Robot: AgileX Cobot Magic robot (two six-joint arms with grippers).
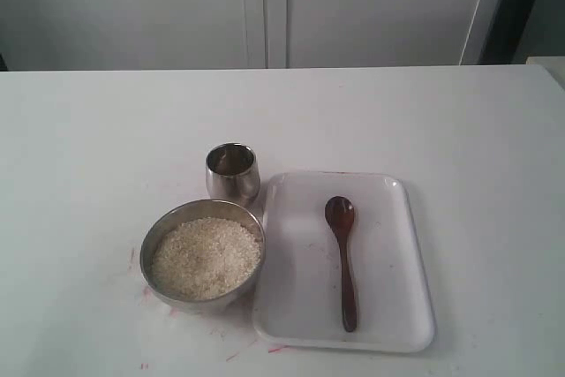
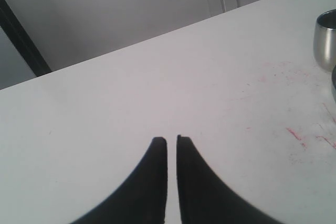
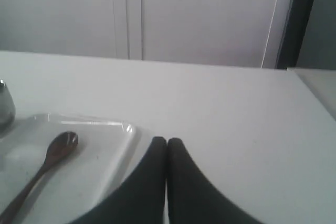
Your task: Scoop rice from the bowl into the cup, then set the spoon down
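White rice (image 1: 206, 256) fills the wide steel bowl (image 1: 155, 237) at the front left of the table. Just behind it stands the small steel cup (image 1: 233, 171), which also shows at the edge of the left wrist view (image 2: 325, 40). The dark wooden spoon (image 1: 342, 258) lies flat on a white tray (image 1: 291, 306), bowl end away from the front edge. In the right wrist view the spoon (image 3: 52, 156) lies beside my right gripper (image 3: 167, 141), which is shut and empty. My left gripper (image 2: 171, 140) is slightly open with a thin slit between its fingers, over bare table. Neither gripper shows in the exterior view.
The white tray (image 3: 118, 145) sits right of the bowl and cup. Faint red marks (image 2: 296, 132) stain the white table (image 1: 459, 130) near the bowl. A grey cabinet wall (image 1: 265, 6) stands behind the table.
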